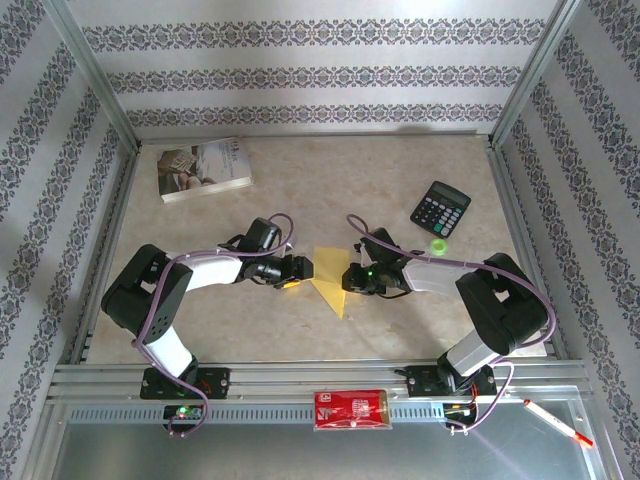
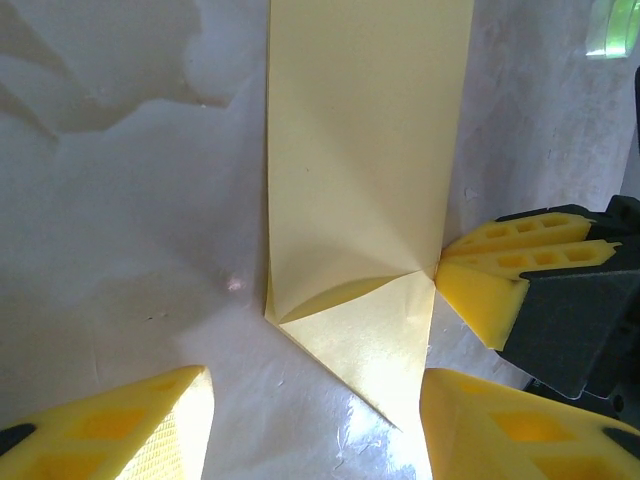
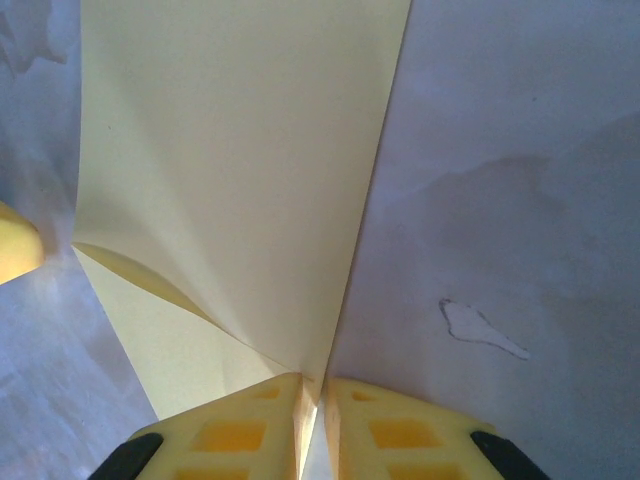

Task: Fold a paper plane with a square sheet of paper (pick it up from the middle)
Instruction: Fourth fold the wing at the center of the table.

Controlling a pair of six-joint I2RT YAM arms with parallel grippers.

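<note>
**Worktop [image 1: 250, 320], centre.** The yellow sheet [image 1: 330, 278] lies folded near the middle. In the overhead view it is a broad band with its pointed end toward 6 o'clock. My tools flank it, with the left tool [image 1: 299, 270] at its 9 o'clock and the right tool [image 1: 349, 278] at its 3 o'clock.

**Left tool:** released. In its wrist view the two yellow fingers [image 2: 150, 425] stand well apart. The sheet's pointed end lies on the worktop between them, its tip just beside the finger at 5 o'clock. A folded flap there bulges slightly off the layer beneath.

**Right tool:** slightly open at the yellow sheet's edge. In its own wrist view the pads [image 3: 250, 430] are almost together, and the sheet's long edge runs down into the slit between them at 6 o'clock. In the left wrist view, its fingertips meet the sheet's side corner at 3 o'clock.

**Other items, all well apart from the sheet:**
- book [image 1: 205, 168] at 10 o'clock
- calculator [image 1: 441, 208] at 2 o'clock
- red packet [image 1: 350, 410] at 6 o'clock, on the front rail
</note>
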